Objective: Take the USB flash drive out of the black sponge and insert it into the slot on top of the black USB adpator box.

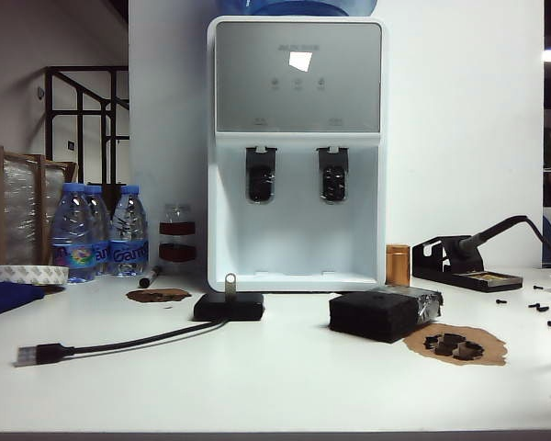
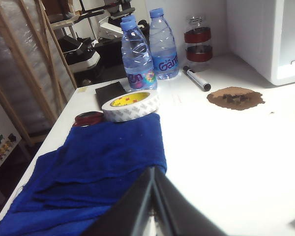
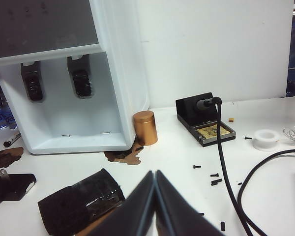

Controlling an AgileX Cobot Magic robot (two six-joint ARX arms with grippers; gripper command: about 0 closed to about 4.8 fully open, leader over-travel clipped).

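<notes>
1. Water dispenser: white, at 12 o'clock from the table centre in the exterior view. Not part of the task.
2. Table: white top carrying every item below.
3. Blue cloth: lies at the table's left end, under the left gripper.
4. Black sponge: foam block with one taped end, lying flat at 3 o'clock from the box, near but apart. No drive shows in it.
5. Black USB adpator box: flat, in front of the dispenser, with its cable trailing off toward 8 o'clock.
6. Left gripper: fingers pressed together with nothing between them, held above the cloth and well apart from the task items.
7. Right gripper: fingers likewise pressed together and empty, above the table with the sponge off at its 8 o'clock.
8. USB flash drive: silver, standing upright on the box top, loop end at 12 o'clock.
9. Slot: hidden by the drive that stands in it.

Step in hand, as a judgement: extraction and insertion both look complete, and the arms appear parked.
Next move, as a judgement: at most a check that the drive is fully seated. Any further press would need to be straight down.
</notes>
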